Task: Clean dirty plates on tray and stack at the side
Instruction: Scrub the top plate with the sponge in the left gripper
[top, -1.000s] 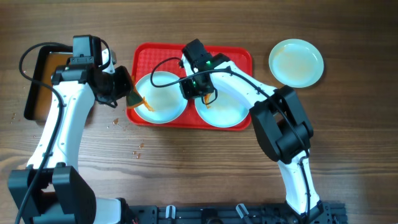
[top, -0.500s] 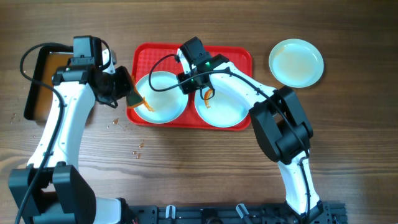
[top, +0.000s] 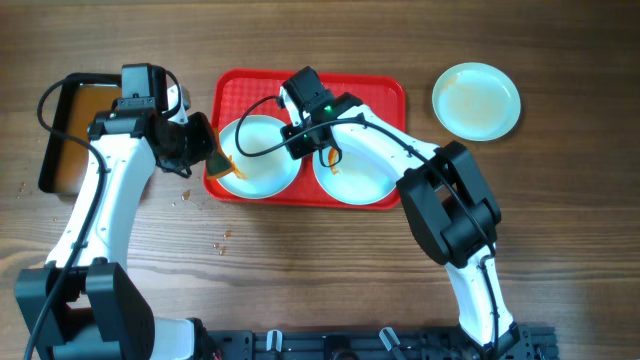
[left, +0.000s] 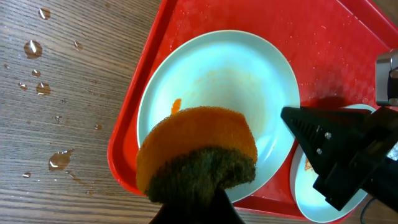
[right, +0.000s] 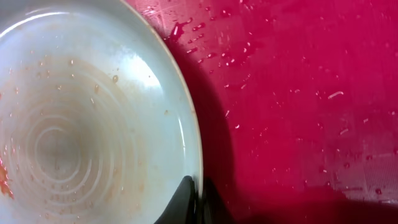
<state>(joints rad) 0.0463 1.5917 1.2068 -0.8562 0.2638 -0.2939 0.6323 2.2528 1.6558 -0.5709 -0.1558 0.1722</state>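
Note:
Two pale mint plates lie on the red tray (top: 372, 92). The left plate (top: 262, 168) has a small orange smear near its left rim, also seen in the left wrist view (left: 217, 87). The right plate (top: 362, 180) carries an orange smear. A third plate (top: 477, 101) sits on the table right of the tray. My left gripper (top: 212, 155) is shut on an orange and dark green sponge (left: 198, 155), held over the left plate's near-left rim. My right gripper (top: 303, 143) is shut on the left plate's right rim (right: 196, 190).
A black pan (top: 52, 135) of brownish water stands at the far left. Water drops (left: 37, 50) lie on the wood left of the tray. The right arm's body (left: 348, 149) reaches across the tray between the two plates.
My right gripper has closed on the left plate's right rim. The left arm with the sponge has shifted slightly right.

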